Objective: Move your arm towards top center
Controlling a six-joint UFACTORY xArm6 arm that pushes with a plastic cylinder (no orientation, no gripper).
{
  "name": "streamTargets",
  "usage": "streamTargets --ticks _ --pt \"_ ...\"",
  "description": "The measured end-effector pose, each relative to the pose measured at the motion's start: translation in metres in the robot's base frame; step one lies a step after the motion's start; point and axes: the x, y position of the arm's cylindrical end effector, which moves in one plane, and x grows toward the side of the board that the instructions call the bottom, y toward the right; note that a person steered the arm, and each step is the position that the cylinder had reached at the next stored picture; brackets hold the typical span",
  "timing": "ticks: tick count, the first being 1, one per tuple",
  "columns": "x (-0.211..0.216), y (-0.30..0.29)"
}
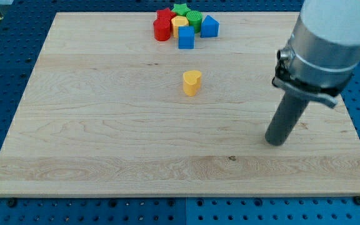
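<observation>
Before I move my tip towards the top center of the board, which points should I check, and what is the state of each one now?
1. Tip located: my tip rests on the board at the view's right, below the middle. Ok.
2. Tip apart from every block: ok.
3. Target area free: not ok. A cluster sits at top center: red cylinder, red star, green star, green cylinder, yellow block, blue cube, blue house-shaped block.
4. Straight path up-left: the yellow heart block stands left of it; probably ok.
5. Cluster blocks touching each other: cannot tell.
</observation>
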Motion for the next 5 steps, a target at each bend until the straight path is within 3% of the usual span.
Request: streamTargets --ticks 4,5 --pt "-0.185 0.038" --pt "-0.188 0.037"
